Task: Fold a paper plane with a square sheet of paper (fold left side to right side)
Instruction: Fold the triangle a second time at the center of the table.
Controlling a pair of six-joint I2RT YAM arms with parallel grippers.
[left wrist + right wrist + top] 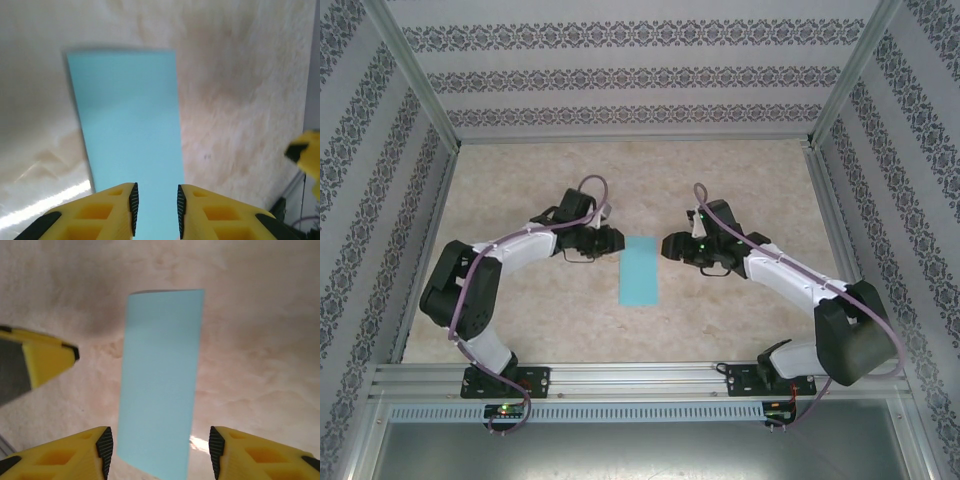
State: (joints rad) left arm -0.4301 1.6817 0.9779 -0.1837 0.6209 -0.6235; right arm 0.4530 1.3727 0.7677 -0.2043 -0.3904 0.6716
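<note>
Sheet prob. folded, L gripper narrow, R gripper wide

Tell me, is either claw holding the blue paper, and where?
Nothing is held: the paper lies flat on the table, left gripper and right gripper empty.

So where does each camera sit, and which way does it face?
Top external: above and behind, looking down at the table; both arms show.
Left wrist: on the left arm, facing the blue paper past the left hand.
Right wrist: on the right arm, facing the paper past the right hand.
Shared: all show the paper; each wrist view catches the other hand.
</note>
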